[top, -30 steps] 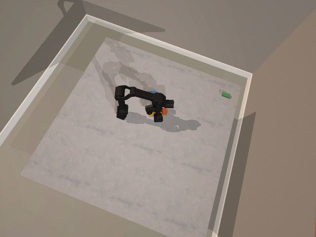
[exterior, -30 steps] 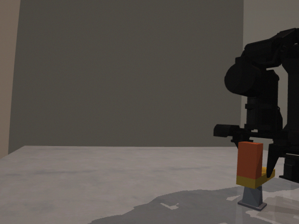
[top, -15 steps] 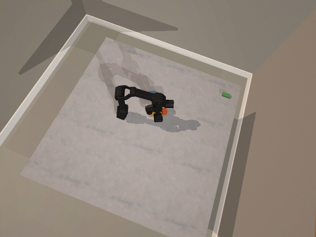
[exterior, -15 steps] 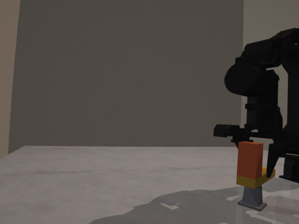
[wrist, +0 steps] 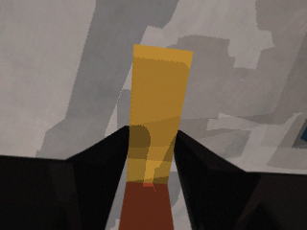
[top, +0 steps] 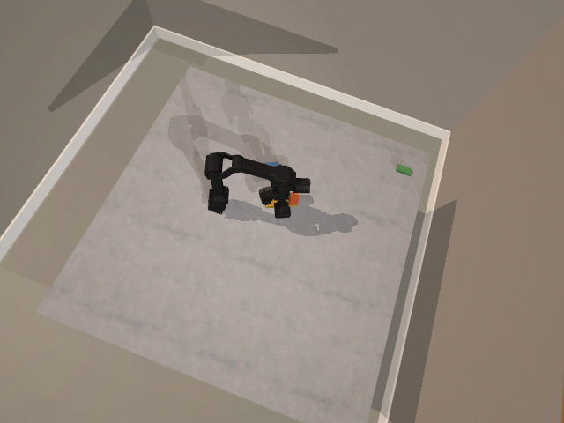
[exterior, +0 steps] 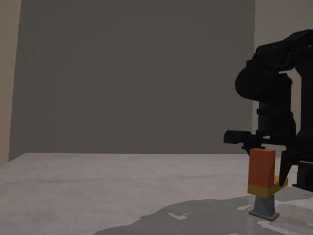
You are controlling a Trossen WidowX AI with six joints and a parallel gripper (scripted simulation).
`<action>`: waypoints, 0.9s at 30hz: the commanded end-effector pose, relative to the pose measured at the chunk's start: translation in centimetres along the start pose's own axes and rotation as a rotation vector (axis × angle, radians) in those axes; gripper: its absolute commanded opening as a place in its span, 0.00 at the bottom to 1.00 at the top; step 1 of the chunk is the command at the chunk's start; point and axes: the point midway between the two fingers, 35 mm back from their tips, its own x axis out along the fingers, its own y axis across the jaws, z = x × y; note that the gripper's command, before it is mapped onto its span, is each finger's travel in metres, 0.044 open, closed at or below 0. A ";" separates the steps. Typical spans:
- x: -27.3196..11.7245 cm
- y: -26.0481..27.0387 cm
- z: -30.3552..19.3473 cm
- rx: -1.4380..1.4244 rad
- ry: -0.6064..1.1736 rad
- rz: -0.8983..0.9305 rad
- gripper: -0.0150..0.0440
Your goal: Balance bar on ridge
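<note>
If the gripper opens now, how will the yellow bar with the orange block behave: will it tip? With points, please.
The yellow bar (top: 270, 204) (exterior: 257, 190) (wrist: 155, 96) may tip toward its orange block (top: 293, 198) (exterior: 261, 168) (wrist: 146, 206), which stands tall at one end. It looks stiff, with straight edges. Its flat faces make rolling unlikely.

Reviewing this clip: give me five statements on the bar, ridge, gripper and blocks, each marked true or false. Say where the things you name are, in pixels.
1. The gripper (top: 281, 202) (exterior: 265, 167) (wrist: 152, 133) is shut on the yellow bar (top: 270, 205) (exterior: 280, 188) (wrist: 155, 91). True.
2. The orange block (top: 293, 198) (exterior: 261, 168) (wrist: 146, 206) sits at the middle of the bar. False: it stands at one end.
3. The grey ridge (exterior: 263, 206) is below the bar. True.
4. The green block (top: 404, 169) lies on the bar. False: it lies on the table (top: 236, 291) (exterior: 100, 182), away from the arm.
5. The bar lies on the table. False: it is above the table.
</note>
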 end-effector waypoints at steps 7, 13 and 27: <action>0.0 0.0 0.0 0.000 0.000 0.000 0.25; 0.0 0.0 0.0 0.000 0.000 0.000 0.25; 0.0 0.0 0.0 0.000 0.000 0.000 0.30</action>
